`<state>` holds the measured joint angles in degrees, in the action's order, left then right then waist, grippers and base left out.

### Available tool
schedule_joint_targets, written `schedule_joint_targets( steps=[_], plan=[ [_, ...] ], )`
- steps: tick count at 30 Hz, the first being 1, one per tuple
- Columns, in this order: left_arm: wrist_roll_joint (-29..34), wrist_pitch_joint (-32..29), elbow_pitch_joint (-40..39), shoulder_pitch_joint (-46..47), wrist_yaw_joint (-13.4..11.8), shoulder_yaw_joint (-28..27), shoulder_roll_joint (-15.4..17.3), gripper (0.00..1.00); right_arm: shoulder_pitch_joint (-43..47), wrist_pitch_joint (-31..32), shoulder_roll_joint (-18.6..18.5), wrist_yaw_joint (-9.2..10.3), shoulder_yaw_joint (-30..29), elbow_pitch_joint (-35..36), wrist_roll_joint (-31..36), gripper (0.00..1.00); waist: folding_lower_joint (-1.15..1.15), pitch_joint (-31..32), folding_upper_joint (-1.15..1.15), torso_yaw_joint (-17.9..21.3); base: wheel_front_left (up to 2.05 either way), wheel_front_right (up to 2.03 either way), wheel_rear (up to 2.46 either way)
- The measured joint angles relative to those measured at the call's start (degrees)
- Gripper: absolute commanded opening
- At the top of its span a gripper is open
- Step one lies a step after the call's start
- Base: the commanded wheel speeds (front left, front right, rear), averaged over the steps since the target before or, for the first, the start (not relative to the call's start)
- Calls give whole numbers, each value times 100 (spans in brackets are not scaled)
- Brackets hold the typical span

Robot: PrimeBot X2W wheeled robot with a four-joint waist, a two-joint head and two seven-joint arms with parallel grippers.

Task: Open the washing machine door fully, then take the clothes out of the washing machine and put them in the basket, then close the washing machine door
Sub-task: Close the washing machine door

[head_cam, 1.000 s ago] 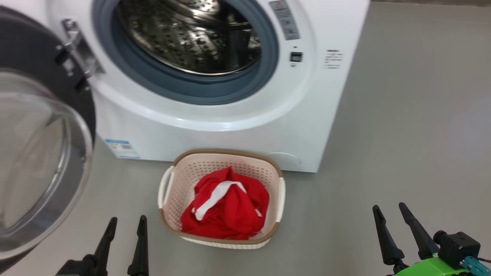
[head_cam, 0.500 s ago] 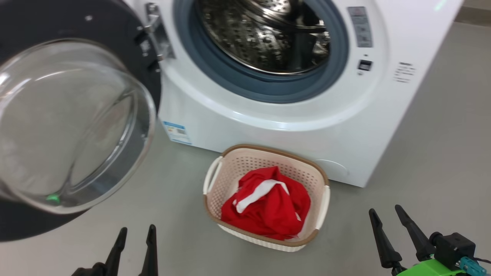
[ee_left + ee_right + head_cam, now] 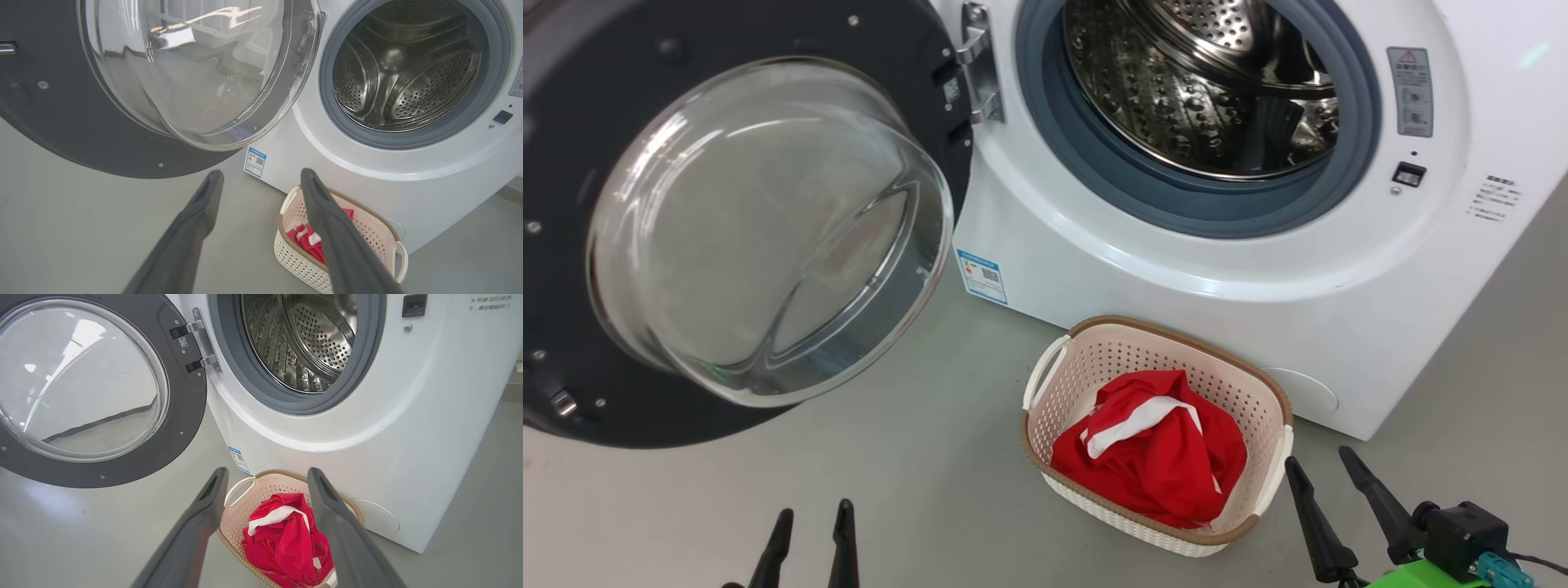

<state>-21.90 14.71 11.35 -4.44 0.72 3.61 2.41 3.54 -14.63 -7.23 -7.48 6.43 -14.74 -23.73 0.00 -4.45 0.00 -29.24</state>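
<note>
Left gripper (image 3: pixel 814 531), right gripper (image 3: pixel 1317 457) both wide, empty; stiff, glossy washing machine door (image 3: pixel 760 229) likely wants pushing at its 9 o'clock rim

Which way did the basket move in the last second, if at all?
No. The basket keeps its spot by the round cover on the washing machine; the whole view shifted: camera moved.
</note>
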Motion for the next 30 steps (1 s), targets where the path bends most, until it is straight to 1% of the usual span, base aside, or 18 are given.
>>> schedule_joint_targets(
  steps=[8, 14, 15, 16, 20, 22, 27, 28, 30],
  plan=[
    [-56, 0, -151, -41, -126, -27, 0, 100, -7, 0, -7, 0, 118, -68, -42, 100, 0, 4, 0, -61, 0, 0, 0],
    [-88, 0, -179, -101, -127, -25, 1, 100, -13, 0, -7, 0, 156, -84, -43, 100, 0, 12, 0, -57, 0, 0, 0],
    [-86, -1, -208, -101, -118, -19, 0, 60, -14, 0, -5, 0, 156, -88, -46, 100, 0, 20, 0, -54, 0, 0, 0],
    [-81, 0, -244, -100, -111, -21, 0, 0, -14, 0, -5, 0, 154, -88, -47, 100, 0, 27, 0, -52, 0, 0, 0],
    [-81, 0, -479, -73, -45, -157, -1, 0, -12, 0, 5, 0, 138, -85, -47, 100, 0, 48, 0, -45, 0, 0, 0],
    [-71, 0, -645, 34, 31, -303, -1, 0, -11, 0, 12, 0, 119, -78, -47, 100, 0, 45, 0, -46, 0, 0, 0],
    [338, 0, -1217, 663, 257, -862, -14, 0, -7, 0, 20, 0, 89, -89, -47, 100, 0, 10, 0, -64, 0, 0, 0],
    [338, 0, -1217, 663, 257, -862, -14, 0, -7, 0, 20, 0, 89, -89, -47, 100, 0, 10, 0, -64, 0, 0, 0],
    [480, 1, -1457, 973, 347, -1145, -21, 0, -7, 0, 20, 0, 96, -98, -47, 100, 0, 1, 0, -70, 0, 0, 0]
  ],
)
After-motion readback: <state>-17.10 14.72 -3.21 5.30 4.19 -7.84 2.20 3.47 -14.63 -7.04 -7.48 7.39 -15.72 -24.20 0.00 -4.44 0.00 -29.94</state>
